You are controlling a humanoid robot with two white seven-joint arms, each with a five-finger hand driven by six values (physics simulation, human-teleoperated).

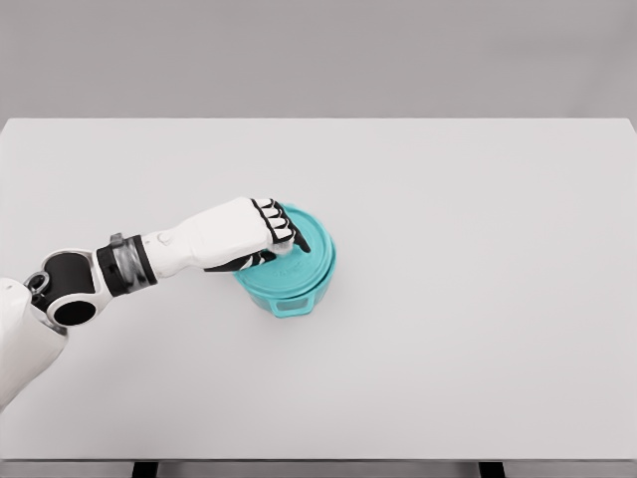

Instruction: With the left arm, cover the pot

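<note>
A teal pot [289, 284] is set on the white surface [478, 299], slightly toward 9 o'clock from its centre. A teal lid [311, 249] is seated on the pot's top. The left hand [249, 237] is laid over the lid's 9 o'clock side, its black-jointed fingers [284, 231] curled around the lid's knob, which is hidden.

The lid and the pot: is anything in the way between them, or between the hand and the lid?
Nothing visible is. The teal lid already sits on the teal pot, and the left hand rests directly on the lid's left part, fingers curled over it. The white table around them shows no other object.
</note>
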